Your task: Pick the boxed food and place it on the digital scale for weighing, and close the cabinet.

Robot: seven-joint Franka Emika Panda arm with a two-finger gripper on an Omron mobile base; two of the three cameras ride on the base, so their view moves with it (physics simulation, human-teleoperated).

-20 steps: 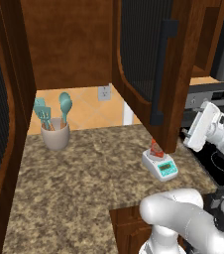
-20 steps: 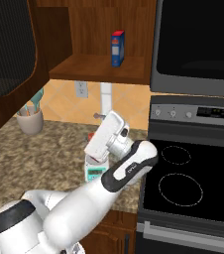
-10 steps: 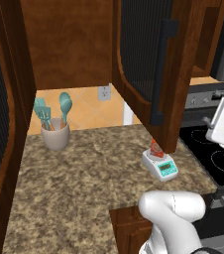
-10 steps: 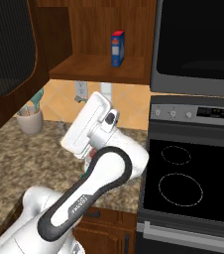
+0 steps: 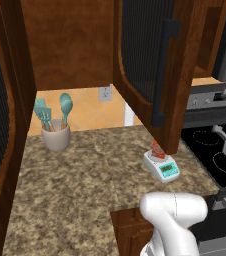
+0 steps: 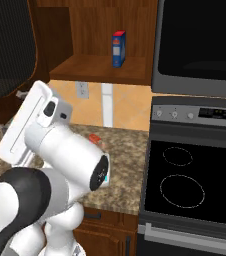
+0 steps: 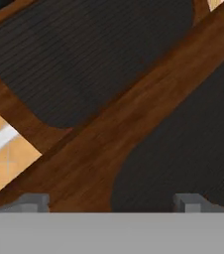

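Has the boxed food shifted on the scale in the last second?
No. The boxed food sits on the scale, same spot below the cabinet door.

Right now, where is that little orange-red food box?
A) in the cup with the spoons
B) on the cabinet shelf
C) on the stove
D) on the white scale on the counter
D: the left base view shows the boxed food standing on the digital scale, on the counter below the open cabinet door.
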